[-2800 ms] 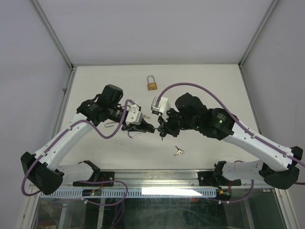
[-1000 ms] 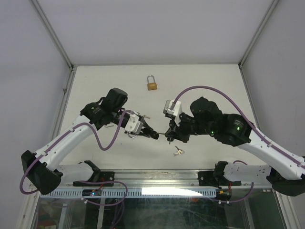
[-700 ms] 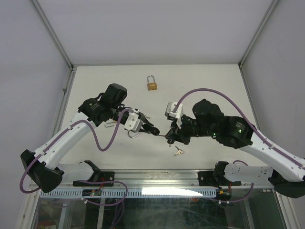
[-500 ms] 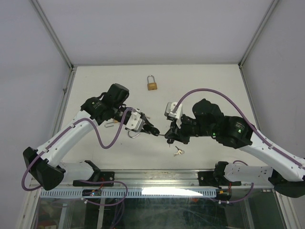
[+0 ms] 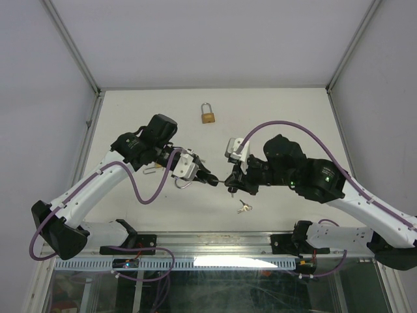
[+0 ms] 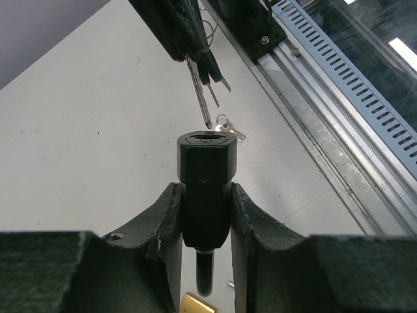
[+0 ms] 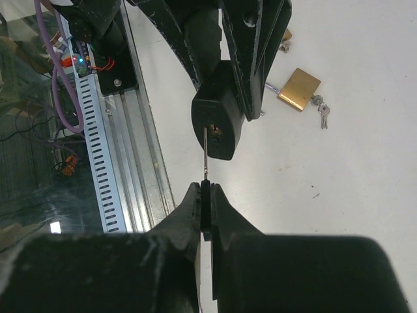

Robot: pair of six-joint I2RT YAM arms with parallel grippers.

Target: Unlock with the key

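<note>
Grey walls and metal posts close in a white counter (image 5: 273, 117), with a slotted metal rail (image 6: 339, 111) along its near edge. Both arms meet over the middle of it.

From the left, the left pincer (image 5: 207, 178) has its two fingers (image 6: 166, 215) part-way apart and clamped on the sides of a black lock (image 6: 204, 160). It holds the lock up off the counter with the keyhole end facing the other arm.

From the right, the right pincer (image 7: 206, 195) is pinched tight on the head of a key (image 7: 205, 156), with no gap showing between its fingers. The blade points straight at the lock. Its tip is at the keyhole face, right beside the slot, and almost the whole blade is outside. Whether the tip has entered cannot be told. In the left wrist view two more blades hang just beside the held key.

A loose bunch of small keys (image 5: 244, 208) lies on the counter just nearer than the two pincers. A brass padlock (image 5: 208, 116) lies flat towards the far edge, well apart from both arms. The right wrist view shows another brass lock (image 7: 301, 88) on the counter beyond the left pincer, with tiny keys (image 7: 321, 112) just beside it.
</note>
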